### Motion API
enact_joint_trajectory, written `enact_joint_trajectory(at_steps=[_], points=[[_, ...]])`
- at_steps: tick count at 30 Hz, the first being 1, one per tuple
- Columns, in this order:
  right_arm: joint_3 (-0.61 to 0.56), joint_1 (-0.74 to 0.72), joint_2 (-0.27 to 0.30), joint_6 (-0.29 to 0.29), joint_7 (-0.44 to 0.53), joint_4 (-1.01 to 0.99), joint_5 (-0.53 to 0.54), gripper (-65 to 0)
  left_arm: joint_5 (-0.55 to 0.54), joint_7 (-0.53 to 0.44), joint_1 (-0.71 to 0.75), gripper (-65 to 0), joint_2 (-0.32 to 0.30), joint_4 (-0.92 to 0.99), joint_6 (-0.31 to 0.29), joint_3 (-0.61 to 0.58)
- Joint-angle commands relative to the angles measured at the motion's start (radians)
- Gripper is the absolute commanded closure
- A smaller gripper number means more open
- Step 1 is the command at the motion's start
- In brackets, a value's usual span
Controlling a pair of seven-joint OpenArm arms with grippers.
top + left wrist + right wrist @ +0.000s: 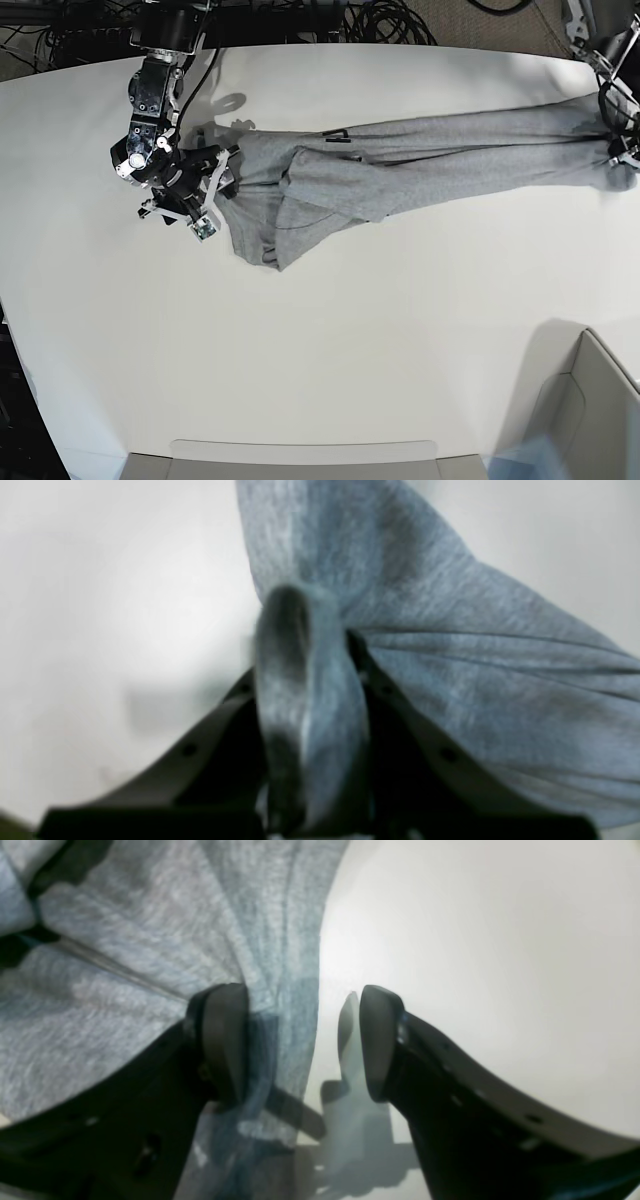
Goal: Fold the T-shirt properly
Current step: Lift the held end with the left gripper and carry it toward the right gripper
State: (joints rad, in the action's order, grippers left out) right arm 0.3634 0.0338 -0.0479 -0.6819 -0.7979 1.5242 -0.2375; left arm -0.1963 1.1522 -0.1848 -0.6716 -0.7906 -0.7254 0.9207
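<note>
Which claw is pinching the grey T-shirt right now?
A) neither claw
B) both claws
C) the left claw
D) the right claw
C: the left claw is closed on a bunched fold of the T-shirt, while the right claw stands wide open, one finger over the shirt's edge and the other over the bare table.

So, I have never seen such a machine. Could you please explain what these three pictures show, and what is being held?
This is a robot with two arms at a white table. One picture looks down from above; the other two come from cameras on the wrists. A grey T-shirt lies stretched across the table. The left end effector is closed on a bunched edge of the shirt, lifting it. The right end effector is open, holding nothing, one finger over the cloth at the shirt's other end.
</note>
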Motion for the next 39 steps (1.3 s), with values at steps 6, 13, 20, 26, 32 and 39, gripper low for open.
enact_joint_trajectory(at_steps=[6,13,20,26,32,39], points=[[0.009,-0.004,0.013,-0.016,-0.099,-0.009,-0.109,-33.8,0.056,0.11,0.077,0.0,0.062,-0.376,0.027,0.005],[0.009,-0.005,0.013,-0.016,-0.096,-0.009,-0.109,-33.8,0.056,0.217,0.186,0.0,0.246,-0.855,0.027,-0.055],[0.009,-0.005,0.013,-0.016,-0.096,-0.009,-0.109,-33.8,0.056,0.244,0.218,0.0,0.404,-1.039,0.027,-0.174],[0.009,-0.002,0.013,-0.016,-0.096,-0.009,-0.109,-33.8,0.056,0.244,0.247,0.0,0.513,-1.111,0.027,-0.279],[0.009,-0.001,0.013,-0.016,-0.096,-0.009,-0.109,-33.8,0.056,0.244,0.276,0.0,0.613,-1.243,0.027,-0.348],[0.009,-0.004,0.013,-0.016,-0.096,-0.009,-0.107,-33.8,0.056,0.244,0.316,0.0,0.688,-1.243,0.105,-0.504]])
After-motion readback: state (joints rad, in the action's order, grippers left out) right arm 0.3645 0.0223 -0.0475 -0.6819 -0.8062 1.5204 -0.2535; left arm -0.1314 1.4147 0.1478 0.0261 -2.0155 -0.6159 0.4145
